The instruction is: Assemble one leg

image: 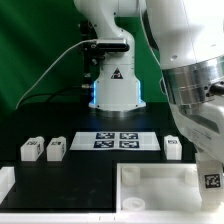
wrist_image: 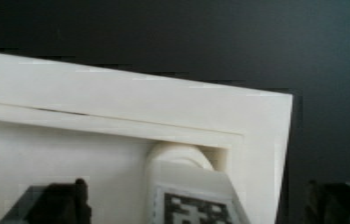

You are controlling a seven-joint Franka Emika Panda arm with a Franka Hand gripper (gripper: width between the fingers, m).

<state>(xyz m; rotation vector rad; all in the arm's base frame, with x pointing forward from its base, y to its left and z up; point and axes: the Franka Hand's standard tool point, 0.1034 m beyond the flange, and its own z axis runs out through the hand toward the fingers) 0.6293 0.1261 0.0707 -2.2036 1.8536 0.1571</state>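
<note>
Hand (wrist_image: 190, 206) is spread open, fingers (wrist_image: 56, 203) either side of the leg (wrist_image: 191, 178), not touching it. Leg's tucked into the tabletop (wrist_image: 83, 100) corner. Other legs (image: 55, 150) sit on the black surface (image: 90, 172).

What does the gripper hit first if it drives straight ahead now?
Most likely the leg, which sits between the fingers of the gripper at the tabletop corner; depth is unclear.
</note>
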